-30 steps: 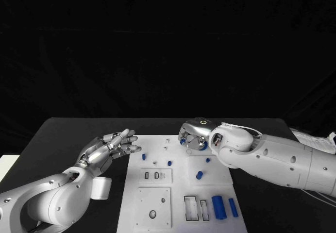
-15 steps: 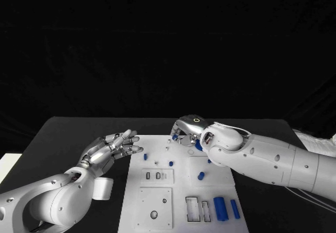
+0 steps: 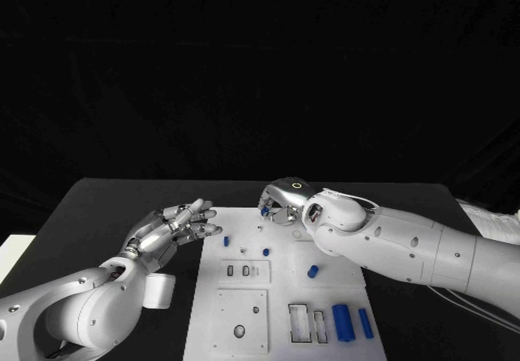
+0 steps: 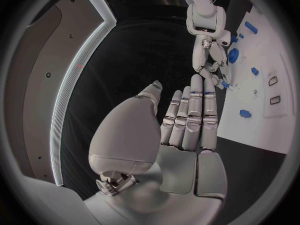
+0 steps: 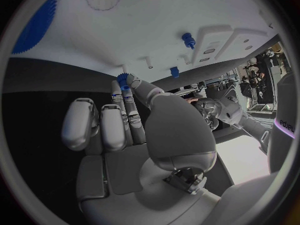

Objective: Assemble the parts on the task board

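Parts of blue plastic were found scattered on the white task board [image 3: 325, 282], which lay on the black surface [image 3: 98, 214]. A small blue gear [image 5: 122, 78] was pinched at the fingertips of the right hand [image 3: 284, 203], above the board's far edge. Over the preceding second this hand had been carried leftward along that edge, away from the large blue gear [image 5: 34, 25]. It was judged that the small gear was being taken toward a peg near the far corner. The left hand [image 3: 173, 229] had remained beside the board, fingers apart, holding nothing.
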Robot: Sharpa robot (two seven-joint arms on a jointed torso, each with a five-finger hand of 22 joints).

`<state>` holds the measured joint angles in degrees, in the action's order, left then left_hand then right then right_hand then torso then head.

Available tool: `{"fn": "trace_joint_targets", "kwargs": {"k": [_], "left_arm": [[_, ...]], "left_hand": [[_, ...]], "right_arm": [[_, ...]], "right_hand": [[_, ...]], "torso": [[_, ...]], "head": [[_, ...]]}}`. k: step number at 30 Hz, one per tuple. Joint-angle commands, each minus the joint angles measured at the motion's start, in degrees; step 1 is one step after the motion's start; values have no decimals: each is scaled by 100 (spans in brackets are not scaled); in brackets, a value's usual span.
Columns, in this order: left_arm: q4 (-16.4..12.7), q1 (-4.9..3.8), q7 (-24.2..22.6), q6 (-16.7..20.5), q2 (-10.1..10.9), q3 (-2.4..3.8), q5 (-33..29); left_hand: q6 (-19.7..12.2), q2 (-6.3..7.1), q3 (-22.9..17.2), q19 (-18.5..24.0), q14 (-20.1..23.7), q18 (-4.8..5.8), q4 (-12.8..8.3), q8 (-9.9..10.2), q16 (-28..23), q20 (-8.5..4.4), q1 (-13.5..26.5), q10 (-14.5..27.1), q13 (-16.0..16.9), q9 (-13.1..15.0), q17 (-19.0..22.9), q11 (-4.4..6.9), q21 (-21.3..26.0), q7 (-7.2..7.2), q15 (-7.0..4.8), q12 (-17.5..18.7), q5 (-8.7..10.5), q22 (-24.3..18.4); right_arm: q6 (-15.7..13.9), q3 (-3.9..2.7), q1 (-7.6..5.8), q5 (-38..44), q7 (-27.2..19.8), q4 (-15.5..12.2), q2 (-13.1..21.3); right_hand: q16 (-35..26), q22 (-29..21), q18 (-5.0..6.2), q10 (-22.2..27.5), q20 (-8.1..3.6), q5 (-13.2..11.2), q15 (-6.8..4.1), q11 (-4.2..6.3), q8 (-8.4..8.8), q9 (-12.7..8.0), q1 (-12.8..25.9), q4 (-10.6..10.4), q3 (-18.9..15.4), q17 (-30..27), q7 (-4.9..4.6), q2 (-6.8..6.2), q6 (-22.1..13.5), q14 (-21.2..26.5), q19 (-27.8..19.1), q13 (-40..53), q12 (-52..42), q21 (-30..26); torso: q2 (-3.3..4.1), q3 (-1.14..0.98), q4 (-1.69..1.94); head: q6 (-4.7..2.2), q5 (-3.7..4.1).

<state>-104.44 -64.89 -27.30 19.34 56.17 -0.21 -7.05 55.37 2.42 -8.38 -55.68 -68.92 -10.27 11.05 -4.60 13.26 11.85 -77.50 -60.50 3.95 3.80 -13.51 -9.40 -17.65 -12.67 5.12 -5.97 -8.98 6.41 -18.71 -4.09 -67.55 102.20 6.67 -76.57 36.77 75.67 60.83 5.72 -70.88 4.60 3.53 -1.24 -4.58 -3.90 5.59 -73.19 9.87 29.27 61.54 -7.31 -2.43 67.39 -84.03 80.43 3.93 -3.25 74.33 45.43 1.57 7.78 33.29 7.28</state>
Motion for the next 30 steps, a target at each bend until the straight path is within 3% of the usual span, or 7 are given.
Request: {"fn": "trace_joint_targets", "kwargs": {"k": [1,16,23,26,29,30], "left_arm": [[-23,-14,-27,-111,-2,6,-9],[-19,-26,-20,-60,8,8,-9],[-18,-32,-15,-63,4,8,-9],[-15,-33,-12,-64,2,8,-9],[-11,-33,-7,-64,1,8,-9],[-9,-33,-5,-66,0,8,-9]], "left_hand": [[-6,-19,-5,-4,0,-24,-28,26,-25,24,20,28,-9,-7,-7,7,26,-24,57,25,37,-9],[-10,-22,-3,-1,8,-23,-35,34,-36,27,20,37,-9,-7,-12,5,32,-23,61,37,36,-15],[-10,-22,-3,-1,8,-23,-35,34,-36,27,20,37,-9,-7,-12,5,32,-23,61,37,36,-15],[-10,-22,-3,-1,8,-23,-35,34,-36,27,20,37,-9,-7,-12,5,32,-23,61,37,36,-15],[-10,-22,-3,-1,8,-23,-35,34,-36,27,20,37,-9,-7,-12,5,32,-23,61,37,36,-15],[-13,-25,-3,1,14,-23,-39,39,-43,28,18,43,-9,-7,-15,3,37,-24,63,44,35,-18]], "right_arm": [[134,2,10,91,-66,15,-25],[297,6,22,113,-40,-13,-9],[290,7,23,190,34,33,-24],[229,8,22,201,44,59,-30],[122,10,22,187,31,86,-40],[90,11,22,180,25,90,-41]], "right_hand": [[36,8,-26,-103,-14,-14,-2,94,20,5,-49,-11,15,7,-25,-28,2,-167,-12,16,-30,31],[24,-10,-22,-94,-13,-16,-1,93,22,4,-47,-18,20,-20,-25,-39,-5,-163,-20,15,-28,22],[2,-39,-18,15,11,-31,24,65,35,-12,-15,-77,55,-65,-48,-114,-87,-146,-48,-3,-19,7],[-142,-308,24,387,69,-42,99,-38,52,-77,78,-155,65,-321,-137,-269,-354,-79,-168,-46,-6,-148],[-662,-1605,241,1273,178,-49,225,-202,55,-204,155,-243,-145,-1146,-265,-525,-943,158,-682,-54,-3,-938],[-717,-1716,264,1415,197,-54,238,-215,60,-211,158,-274,-253,-1219,-270,-601,-1078,172,-721,-55,-1,-1020]], "torso": [[13,-2,3],[24,4,7],[29,8,15],[30,9,17],[34,8,16],[34,8,16]], "head": [[15,-6],[19,40],[25,48],[24,43],[18,44],[14,45]]}}
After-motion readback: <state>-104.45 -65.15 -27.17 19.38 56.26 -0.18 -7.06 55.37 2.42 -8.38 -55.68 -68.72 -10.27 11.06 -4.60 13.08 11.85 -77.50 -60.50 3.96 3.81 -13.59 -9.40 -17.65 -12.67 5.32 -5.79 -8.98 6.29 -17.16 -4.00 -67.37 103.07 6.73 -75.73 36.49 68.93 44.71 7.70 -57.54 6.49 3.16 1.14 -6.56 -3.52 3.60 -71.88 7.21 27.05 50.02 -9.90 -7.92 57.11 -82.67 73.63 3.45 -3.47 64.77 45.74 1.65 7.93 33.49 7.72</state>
